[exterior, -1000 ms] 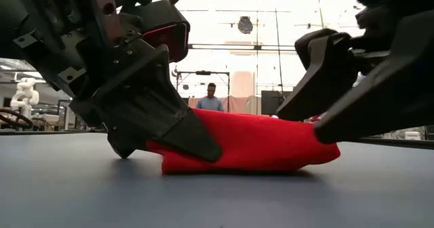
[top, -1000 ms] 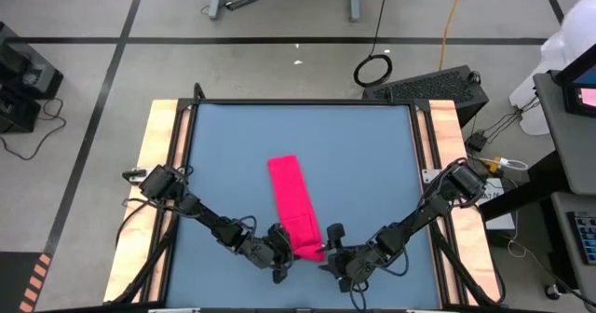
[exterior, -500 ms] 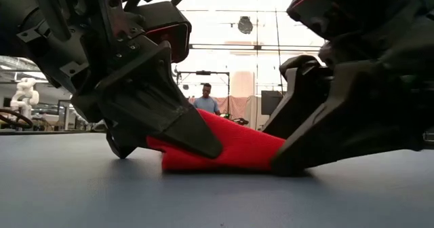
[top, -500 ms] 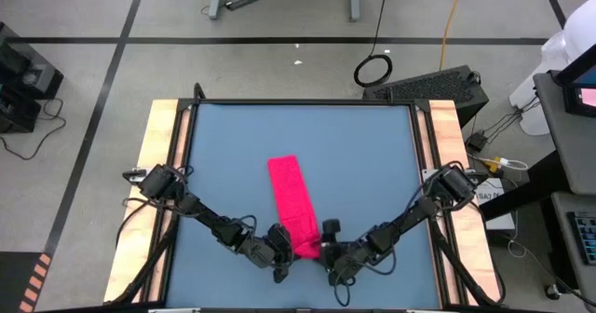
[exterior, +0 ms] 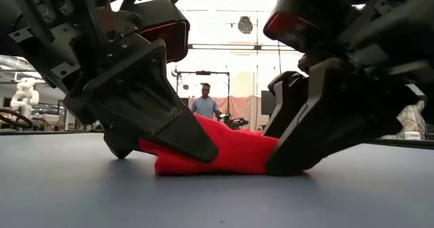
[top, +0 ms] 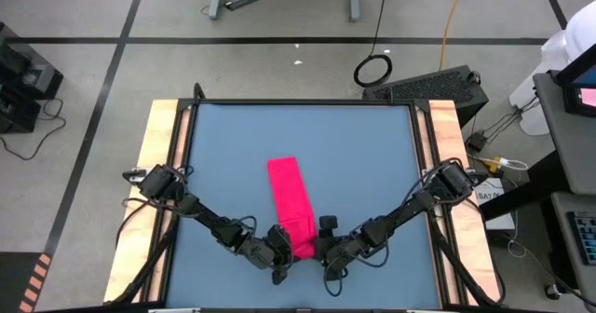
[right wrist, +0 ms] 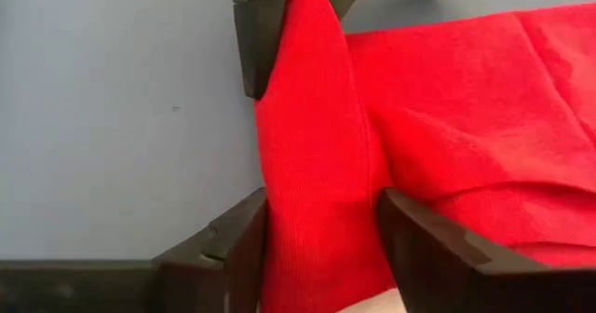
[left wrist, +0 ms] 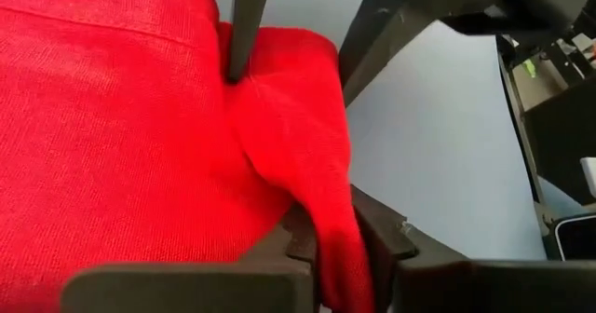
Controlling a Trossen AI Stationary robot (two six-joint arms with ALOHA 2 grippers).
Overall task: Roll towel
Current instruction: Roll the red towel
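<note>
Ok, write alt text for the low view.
Two dark grippers, the left gripper clamping and the right gripper still closing, are at opposite sides of a bunched red-pink towel on a blue-grey table. A person stands far behind.

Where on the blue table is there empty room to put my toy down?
Bare blue table lies on both sides of the towel and beyond its far end. It is crowded at the near edge, where the left gripper pinches the towel's near end and the right gripper is closing around it.
</note>
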